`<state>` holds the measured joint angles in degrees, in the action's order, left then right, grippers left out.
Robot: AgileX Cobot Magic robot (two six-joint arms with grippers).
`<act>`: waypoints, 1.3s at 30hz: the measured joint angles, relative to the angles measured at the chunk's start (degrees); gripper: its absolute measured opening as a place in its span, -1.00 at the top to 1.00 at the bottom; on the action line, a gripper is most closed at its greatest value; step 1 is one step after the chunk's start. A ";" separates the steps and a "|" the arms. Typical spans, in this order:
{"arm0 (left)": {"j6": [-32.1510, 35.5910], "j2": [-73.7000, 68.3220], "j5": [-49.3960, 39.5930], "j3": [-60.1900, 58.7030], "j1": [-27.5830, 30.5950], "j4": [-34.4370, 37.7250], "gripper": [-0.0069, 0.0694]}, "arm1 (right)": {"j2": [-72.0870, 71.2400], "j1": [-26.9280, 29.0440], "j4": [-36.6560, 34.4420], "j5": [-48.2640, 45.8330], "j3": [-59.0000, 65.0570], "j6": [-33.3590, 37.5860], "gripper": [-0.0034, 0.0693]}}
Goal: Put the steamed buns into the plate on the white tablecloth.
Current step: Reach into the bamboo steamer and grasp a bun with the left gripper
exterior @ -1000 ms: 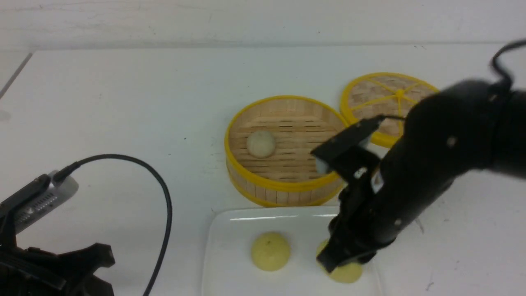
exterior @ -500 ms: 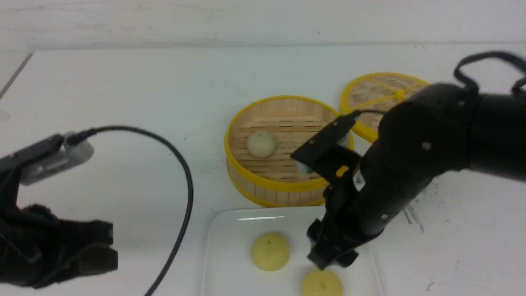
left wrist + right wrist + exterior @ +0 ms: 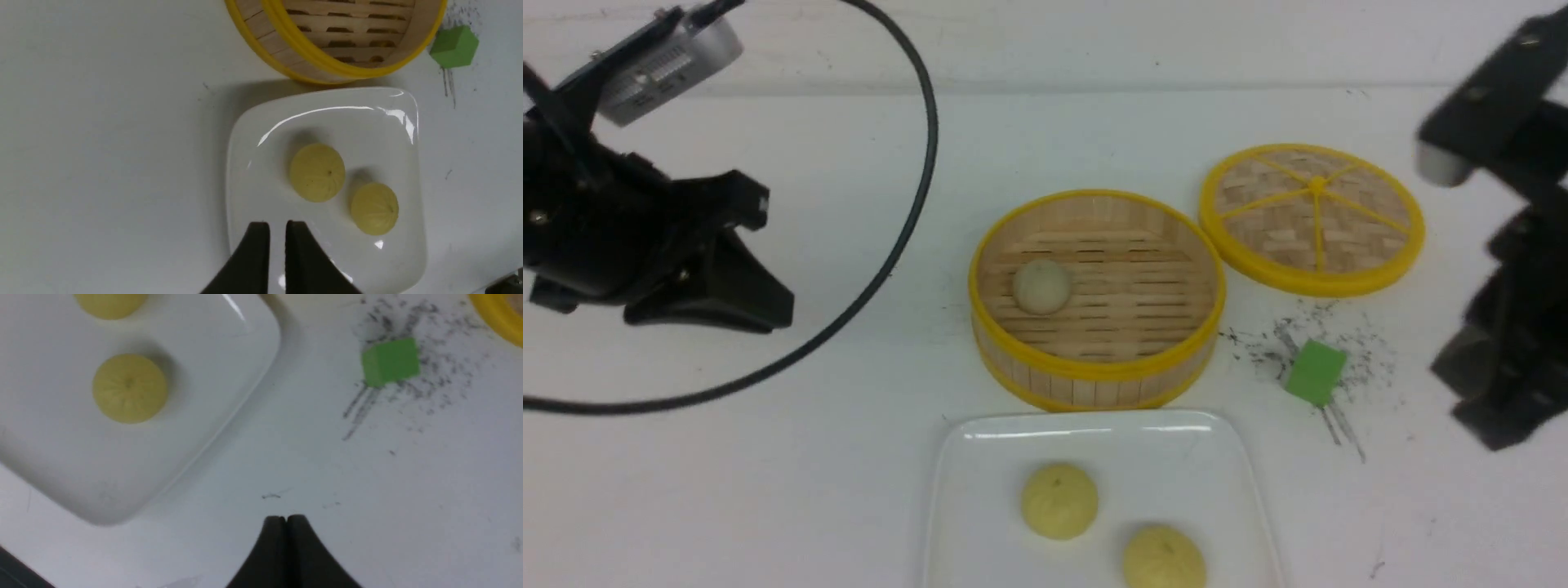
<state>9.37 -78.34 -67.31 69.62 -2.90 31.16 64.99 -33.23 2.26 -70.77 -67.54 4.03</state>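
Buns (image 3: 1059, 501) on plate (image 3: 1094, 425); steamer (image 3: 1094, 377) behind, perhaps touching.

On my feed the plate (image 3: 980, 457) is glossy white and smooth, with hard bright glints along its rim like glazed ceramic, while the yellow buns (image 3: 1059, 500) (image 3: 1164, 557) and the greyish bun (image 3: 1041, 286) look matt and soft, the yellow ones finely ribbed. The steamer (image 3: 1094, 371) is pale slatted wood with a smooth yellow band that looks like plastic, and the lid (image 3: 1311, 216) is woven strips under the same yellow edging. I read the cloth (image 3: 768, 490) as flat matt white, smudged with dark scuffs by the matt green block (image 3: 1315, 371), and the left claw (image 3: 277, 225) and right claw (image 3: 286, 518) as dull black plastic.
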 joint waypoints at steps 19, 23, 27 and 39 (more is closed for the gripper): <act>-17.30 -32.92 9.44 30.55 -25.10 -21.83 -0.17 | -24.90 6.84 -1.35 9.79 26.01 -1.97 0.94; -17.87 -40.74 9.55 39.17 -26.77 -26.65 -0.32 | -24.90 6.84 -1.35 13.80 28.74 -2.08 0.94; -17.87 -45.06 9.75 42.78 -27.18 -28.20 -0.34 | -24.90 6.84 -1.35 16.87 29.70 -2.52 0.94; -21.30 -49.87 11.60 43.28 -27.18 -34.65 0.03 | -24.90 6.84 -1.35 19.57 30.69 -3.61 0.92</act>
<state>-11.93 -128.20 -55.71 112.90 -30.08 -3.48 40.09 -26.39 0.91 -51.20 -36.85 0.42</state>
